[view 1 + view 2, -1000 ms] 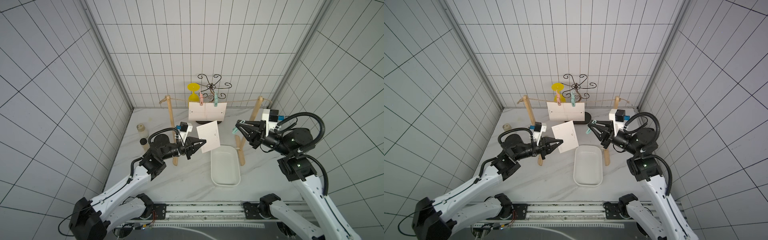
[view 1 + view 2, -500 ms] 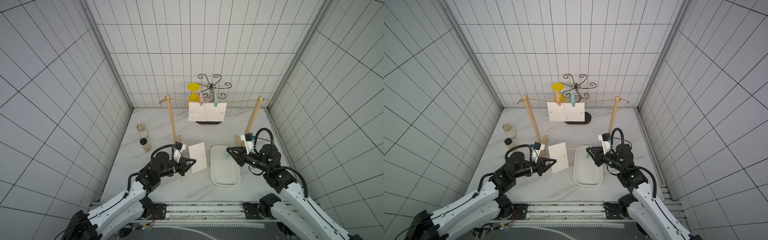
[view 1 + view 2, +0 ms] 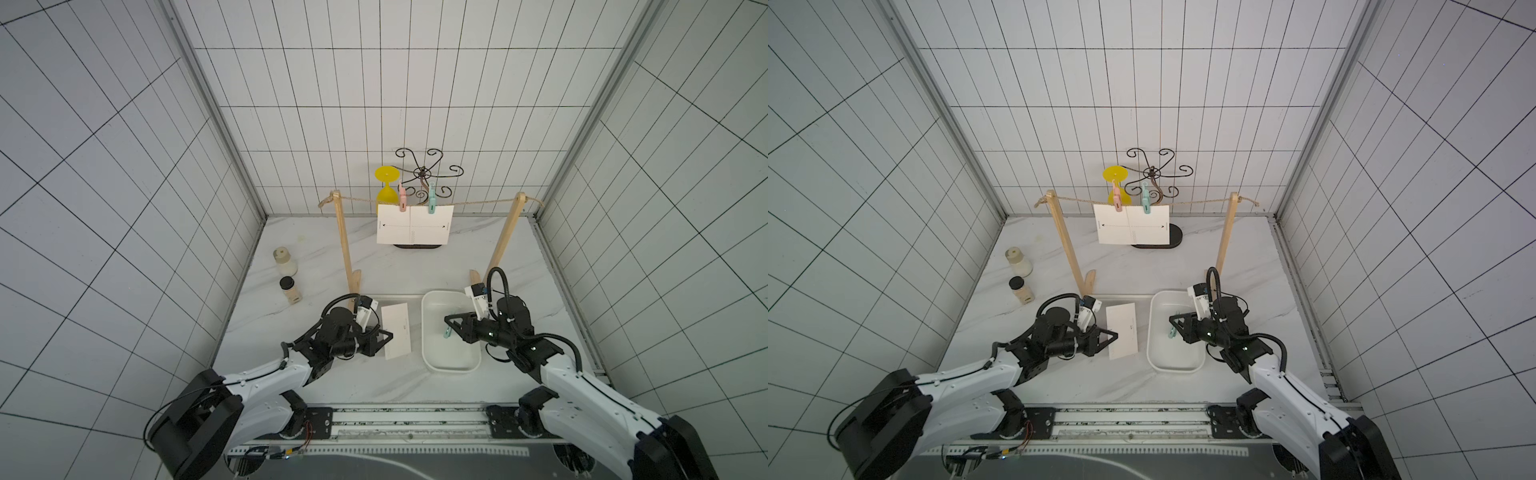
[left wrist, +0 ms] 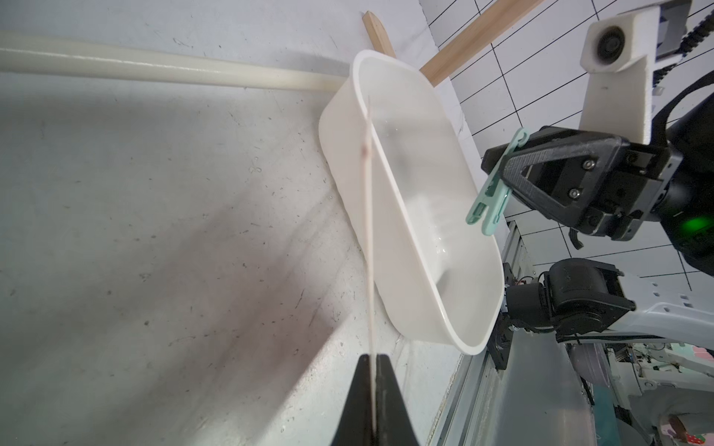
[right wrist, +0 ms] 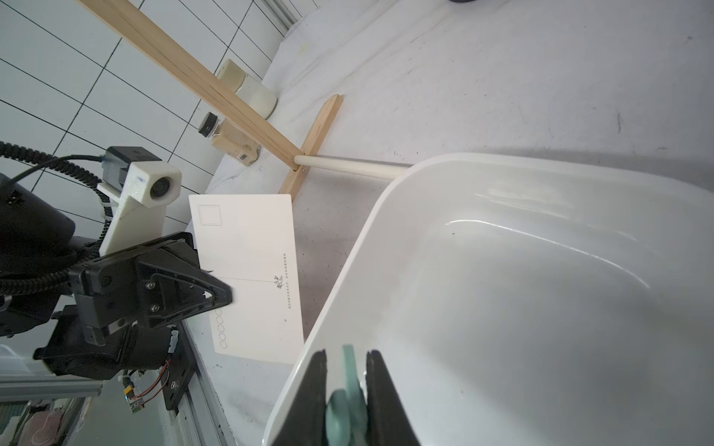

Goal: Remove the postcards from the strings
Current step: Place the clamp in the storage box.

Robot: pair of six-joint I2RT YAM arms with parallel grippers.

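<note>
Teal peg (image 3: 446, 335) clamped in right gripper (image 3: 451, 326) over tray (image 3: 451, 369), postcard (image 3: 397, 330) pinched in left gripper (image 3: 390, 333) at nine o'clock; risks bouncing out if dropped.

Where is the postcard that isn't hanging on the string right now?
In a top view the postcard is pinched in the left gripper, just left of the white tray and in front of the left wooden post's foot.

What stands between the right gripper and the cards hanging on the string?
Nothing visible blocks the way, but the right gripper is shut on a green clip above the tray. A pink clip and a second green clip pin the cards to the string.
</note>
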